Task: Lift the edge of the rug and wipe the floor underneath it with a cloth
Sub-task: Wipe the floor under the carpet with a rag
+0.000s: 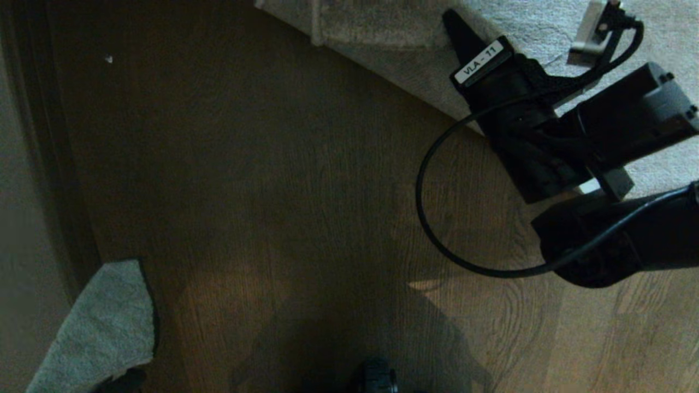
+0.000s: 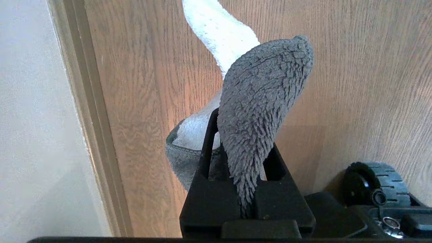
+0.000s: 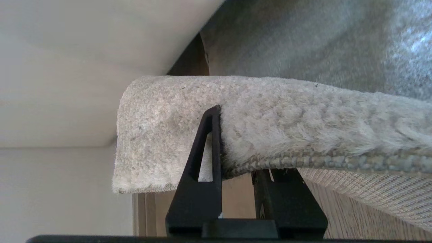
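**Plush rug edge pinched and raised by right gripper; cloth in left**

Plush grey-beige pile, woven beige backing: the rug edge (image 3: 270, 135) sits clamped between the fingers of the right gripper (image 3: 236, 162), one finger (image 3: 206, 158) on the pile side, the other under the backing. Border runs crosswise to the fingers, long axis side to side past both fingertips; the corner (image 3: 141, 141) curls just beyond the finger on the pile side. Edge is lifted off the floor (image 3: 354, 222), wood planks visible below the backing. In the head view the rug border (image 1: 393, 60) runs diagonally, right gripper (image 1: 464, 33) at that border with its tips pointing onto the rug.

Open brown wood floor (image 1: 284, 191) spreads wide on the near side of the border, bare toward the wall strip on the left.

Cloth (image 2: 260, 111), nubby grey terry, is pinched between the closed fingers of the left gripper (image 2: 246, 189), standing up out past the fingertips, tip tilted over. It also shows low left in the head view (image 1: 104, 327), well apart from the rug. Baseboard (image 2: 91, 135) runs beside it.
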Available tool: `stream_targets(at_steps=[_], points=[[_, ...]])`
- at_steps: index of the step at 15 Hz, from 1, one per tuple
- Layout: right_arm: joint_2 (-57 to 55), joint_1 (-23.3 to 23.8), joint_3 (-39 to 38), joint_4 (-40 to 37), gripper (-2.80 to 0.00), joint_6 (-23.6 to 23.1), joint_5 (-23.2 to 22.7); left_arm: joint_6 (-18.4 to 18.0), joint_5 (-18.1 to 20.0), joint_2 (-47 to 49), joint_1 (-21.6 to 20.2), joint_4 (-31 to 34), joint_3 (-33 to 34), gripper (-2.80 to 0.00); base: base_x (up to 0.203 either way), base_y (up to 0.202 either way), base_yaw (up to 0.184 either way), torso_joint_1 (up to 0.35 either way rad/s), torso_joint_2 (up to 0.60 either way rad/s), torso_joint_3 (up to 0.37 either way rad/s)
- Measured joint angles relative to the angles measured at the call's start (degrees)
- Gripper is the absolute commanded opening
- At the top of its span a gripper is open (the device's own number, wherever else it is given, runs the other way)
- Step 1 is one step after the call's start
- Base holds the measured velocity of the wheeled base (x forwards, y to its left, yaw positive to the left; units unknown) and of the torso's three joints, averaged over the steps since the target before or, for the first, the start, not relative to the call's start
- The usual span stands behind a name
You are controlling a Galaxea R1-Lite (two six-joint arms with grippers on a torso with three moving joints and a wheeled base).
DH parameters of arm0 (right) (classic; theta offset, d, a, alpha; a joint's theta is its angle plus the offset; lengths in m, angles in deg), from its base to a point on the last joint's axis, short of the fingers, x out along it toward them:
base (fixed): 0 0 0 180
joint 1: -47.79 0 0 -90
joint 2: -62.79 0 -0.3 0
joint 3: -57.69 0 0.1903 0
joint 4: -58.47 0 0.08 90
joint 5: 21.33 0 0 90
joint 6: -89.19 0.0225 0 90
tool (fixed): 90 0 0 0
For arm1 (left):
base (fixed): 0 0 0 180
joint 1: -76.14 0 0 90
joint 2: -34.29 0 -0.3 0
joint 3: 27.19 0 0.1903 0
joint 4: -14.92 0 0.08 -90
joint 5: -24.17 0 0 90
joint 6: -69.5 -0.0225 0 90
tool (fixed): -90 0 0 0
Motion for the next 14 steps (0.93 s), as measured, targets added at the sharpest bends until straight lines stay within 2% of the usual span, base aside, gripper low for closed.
stream_targets(at_steps=[5,9,11,14], points=[[-1.1,0.0,1.3,-0.1,-2.8,0.0,0.1,-0.7,0.3,0.0,0.0,0.0,0.0,-2.8,0.0,0.0,0.0,0.0,0.0,0.0],[-1.4,0.0,1.5,0.0,-2.8,0.1,0.1,-1.6,2.7,0.6,0.0,0.1,-2.2,-2.8,0.0,0.0,0.0,0.0,0.0,0.0],[-1.8,0.0,1.5,0.0,-2.8,0.2,0.0,-1.7,3.2,3.2,0.0,-0.1,-4.0,-2.8,0.0,0.0,0.0,0.0,0.0,0.0],[-2.3,0.0,2.3,0.0,-2.8,1.5,0.0,-1.7,6.4,9.9,0.7,-0.6,-8.0,-2.8,0.0,0.0,0.0,0.0,0.0,0.0]])
